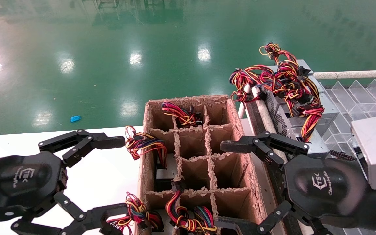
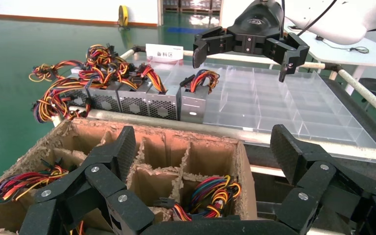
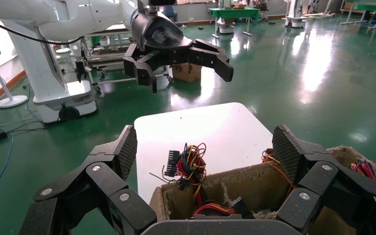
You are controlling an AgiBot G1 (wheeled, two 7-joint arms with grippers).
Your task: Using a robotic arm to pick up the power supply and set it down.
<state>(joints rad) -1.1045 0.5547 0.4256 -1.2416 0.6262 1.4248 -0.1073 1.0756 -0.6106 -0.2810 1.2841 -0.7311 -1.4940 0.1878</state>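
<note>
I held both grippers spread wide and empty over the work, the left gripper [image 1: 109, 174] hanging beside the near left wall of the cardboard box [image 1: 194, 153], the right gripper [image 1: 232, 184] over its right-hand wall. The box stood on the white counter [image 1: 86, 169], its grid of dividers holding several units sunk deep, mostly betrayed by their wire bundles; one power supply [image 1: 165, 169] showed a pale grey face in a left-side compartment, its coloured wires [image 1: 144, 145] spilling over the rim. More finished units [image 2: 132, 100] stood in a row on the clear tray [image 2: 293, 105] beyond the box's right side. To my eye the pick had not yet begun. Done well, it called for choosing one compartment, centring the gripper above it, and bringing the fingers down along the metal case rather than onto the cables, which looked ready to snag on the ragged cardboard edges. I judged a straight vertical lift safest, with the loose harness watched until it cleared the dividers.
</note>
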